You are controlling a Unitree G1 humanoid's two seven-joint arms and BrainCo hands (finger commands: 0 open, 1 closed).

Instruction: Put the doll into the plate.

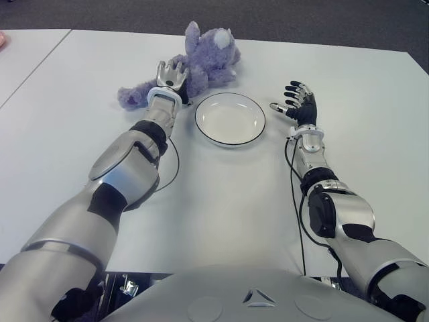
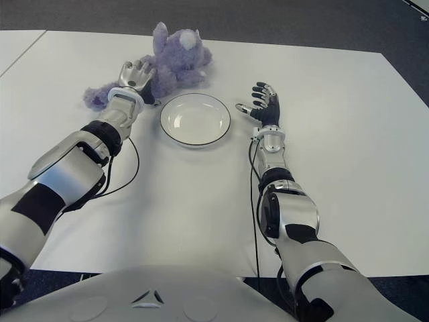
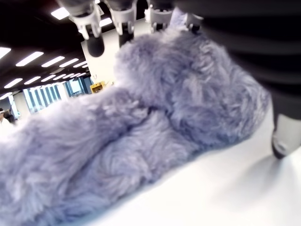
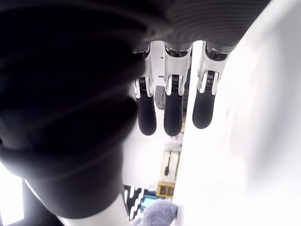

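Purple plush doll (image 1: 201, 64) lies on white worktop (image 1: 221, 201) just behind white plate (image 1: 230, 119). Left hand (image 1: 171, 75) against its belly, fingers (image 3: 94, 44) spread over fur, not clamped. Right hand (image 1: 297, 102) beside plate, on its right side, fingers relaxed, empty. Doll likely light, soft, squashy; torso looks the best place to hold.

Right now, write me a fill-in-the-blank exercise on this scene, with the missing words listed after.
1. The plate on the table holds ____.
2. The purple doll lies beside the plate on the robot's ____ side.
3. The ____ robot hand reaches against the doll, its fingers not closed around it.
4. The right robot hand shows on the plate's other side with fingers ____, holding nothing.

Missing words: nothing; left; left; spread
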